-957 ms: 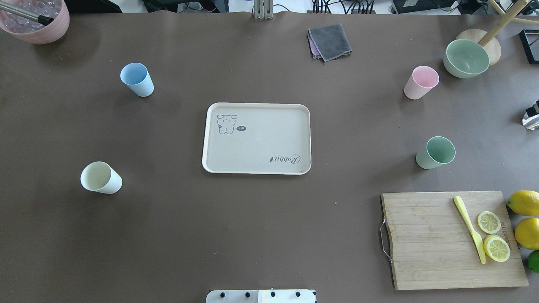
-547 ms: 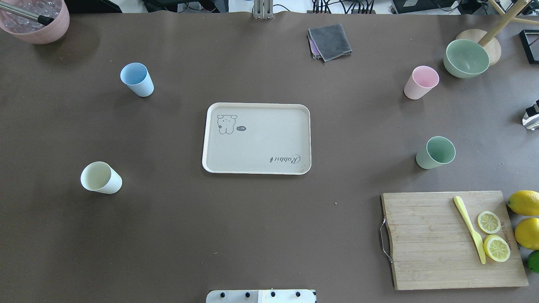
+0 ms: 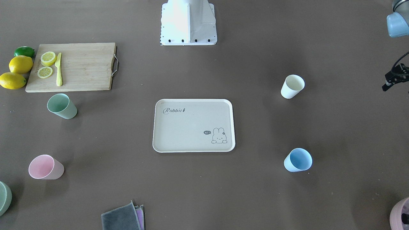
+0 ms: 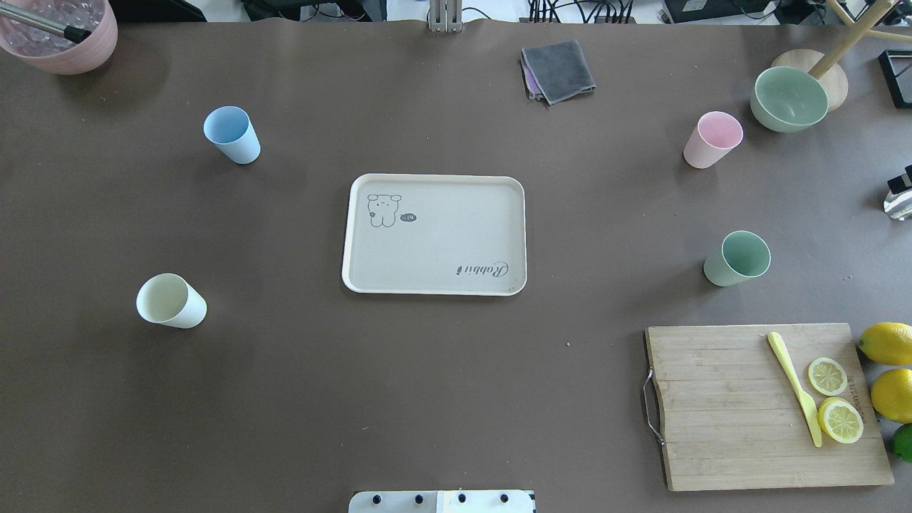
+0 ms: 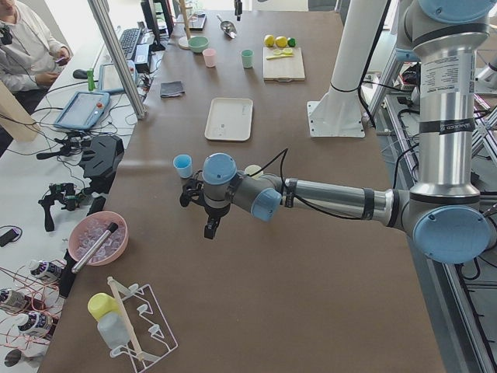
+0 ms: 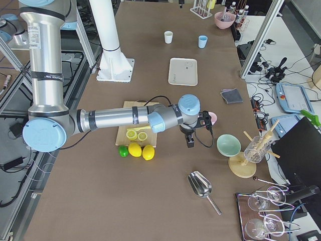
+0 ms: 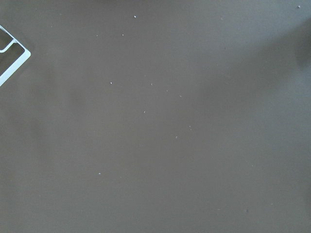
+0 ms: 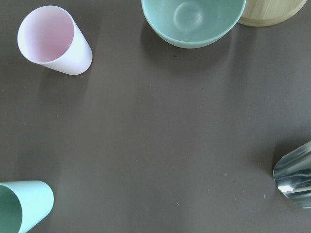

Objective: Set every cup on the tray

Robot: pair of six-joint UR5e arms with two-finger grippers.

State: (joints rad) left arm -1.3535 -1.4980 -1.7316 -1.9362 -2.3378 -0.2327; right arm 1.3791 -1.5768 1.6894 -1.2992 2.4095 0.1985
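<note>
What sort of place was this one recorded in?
Probably a robotics lab, not a kitchen: the left arm and right arm mounted at one table, a teach pendant beside it, an operator seated nearby.

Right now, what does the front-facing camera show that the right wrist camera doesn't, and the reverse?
Only front-facing: the empty tray, the cream-white cup, the light blue cup and the cutting board with lemons.
Only right wrist: a metal scoop at the frame's edge and a wooden base beside the bowl.
Both: the pink cup and the mint green cup, on the table and off the tray, plus the green bowl.
</note>
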